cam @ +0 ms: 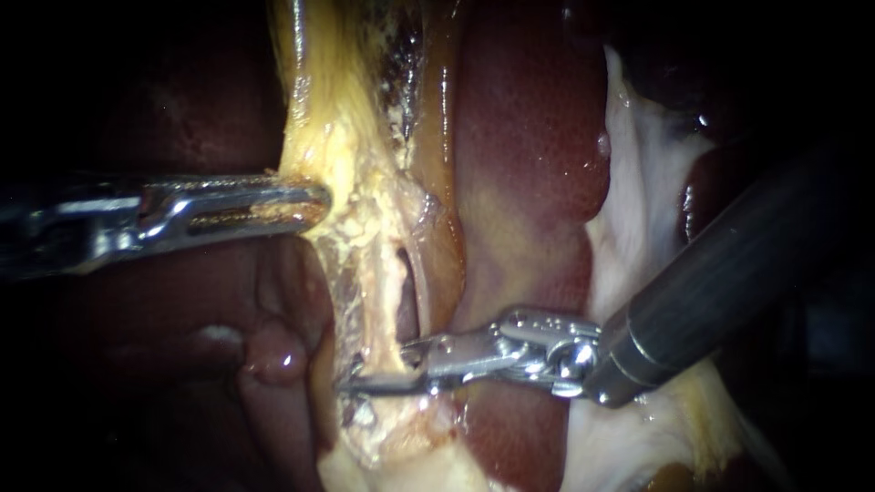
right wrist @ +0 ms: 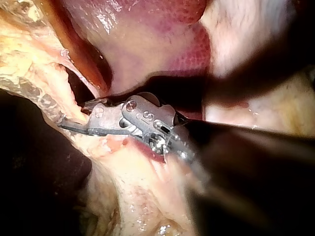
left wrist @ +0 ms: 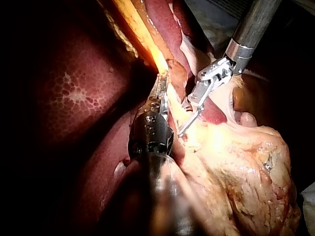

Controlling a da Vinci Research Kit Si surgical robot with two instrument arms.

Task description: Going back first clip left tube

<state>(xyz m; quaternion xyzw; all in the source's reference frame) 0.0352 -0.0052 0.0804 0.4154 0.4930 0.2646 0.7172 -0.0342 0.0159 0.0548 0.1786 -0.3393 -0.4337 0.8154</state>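
Two instruments of mine are at the tissue. My right instrument [cam: 378, 369] reaches in with its dark shaft passing over the liver [cam: 529, 137]. Its jaws are spread, one thicker and one thin, with a gap showing between them. The left tube [cam: 381, 314], a pale strand, runs down into that gap and lies between the jaws. I cannot tell whether either jaw presses on it, and I cannot make out a clip on it. Just beside the tube, towards my right instrument's wrist, a narrow dark window opens in the tissue.

My left instrument [cam: 314, 202] is well apart from the right one, farther up the same band of tissue. Its jaws lie together and pinch the edge of the yellow fatty tissue [cam: 337, 137], which is continuous with the tube below. Through the slot in the near jaw I see a little of that tissue.

In the right wrist view the thin jaw pokes out ahead of the thicker one, with ragged pale tissue against it. In the left wrist view my other instrument's tip lies beside my left jaws, close by.
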